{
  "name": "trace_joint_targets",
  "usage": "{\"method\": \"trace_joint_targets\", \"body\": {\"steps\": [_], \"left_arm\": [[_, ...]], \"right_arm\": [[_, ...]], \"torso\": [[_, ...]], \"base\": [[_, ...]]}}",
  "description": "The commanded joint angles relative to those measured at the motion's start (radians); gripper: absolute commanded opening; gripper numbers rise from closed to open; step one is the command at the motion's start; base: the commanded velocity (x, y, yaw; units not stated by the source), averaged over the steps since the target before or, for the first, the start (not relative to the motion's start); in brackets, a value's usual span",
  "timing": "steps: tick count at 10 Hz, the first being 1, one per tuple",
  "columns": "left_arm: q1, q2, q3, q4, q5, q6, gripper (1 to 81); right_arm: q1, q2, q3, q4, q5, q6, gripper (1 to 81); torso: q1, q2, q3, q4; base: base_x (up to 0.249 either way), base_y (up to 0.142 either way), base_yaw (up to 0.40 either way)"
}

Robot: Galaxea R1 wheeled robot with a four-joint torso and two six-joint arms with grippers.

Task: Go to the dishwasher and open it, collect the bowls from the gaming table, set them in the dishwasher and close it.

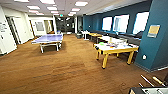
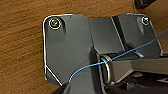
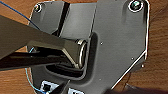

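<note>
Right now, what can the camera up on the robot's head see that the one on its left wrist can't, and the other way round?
Head view alone: the room itself, with the gaming table on yellow legs, a lime green bowl on its top, a blue ping-pong table, the teal wall and bright windows.

Left wrist view alone: the robot's own dark plate up close, with a thin blue cable running across it.

Both share the brown wood-look floor.
</note>
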Motion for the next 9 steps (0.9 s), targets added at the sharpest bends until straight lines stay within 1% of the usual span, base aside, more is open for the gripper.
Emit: {"method": "trace_joint_targets", "body": {"steps": [1, 9], "left_arm": [[-0.049, -0.004, -0.001, -0.002, 0.046, 0.003, 81.1], [-0.049, -0.004, -0.001, -0.003, 0.046, 0.003, 81.1]], "right_arm": [[0.047, 0.003, 0.001, -0.001, -0.047, -0.001, 81.1], [0.047, 0.005, 0.001, -0.004, -0.041, -0.001, 81.1]], "torso": [[0.0, 0.0, 0.0, 0.0], [0.0, 0.0, 0.0, 0.0]], "base": [[0.158, 0.0, 0.0], [0.158, 0.0, 0.0]]}}
